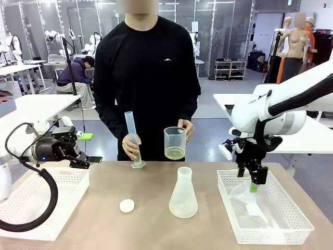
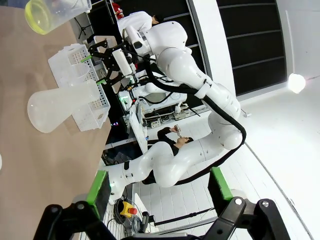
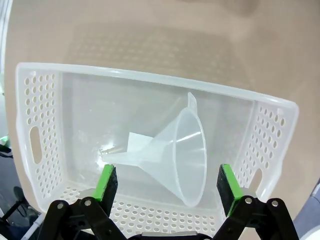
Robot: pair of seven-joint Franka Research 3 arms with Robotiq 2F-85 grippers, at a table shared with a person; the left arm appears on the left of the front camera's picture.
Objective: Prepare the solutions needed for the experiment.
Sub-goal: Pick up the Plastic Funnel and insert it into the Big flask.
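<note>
At the far side a person's hand holds a clear beaker with a shallow layer of pale yellow-green solution; it glows lime in the left wrist view. The other hand steadies a tall graduated cylinder on the table. An empty conical flask stands mid-table. My right gripper hangs open just above a clear funnel lying in the right basket. My left gripper is open and empty, held sideways over the left basket.
A small white round cap lies on the table left of the flask. The white perforated baskets sit at both table ends, and the right one has walls close around the funnel. Bare tabletop lies in front of the flask.
</note>
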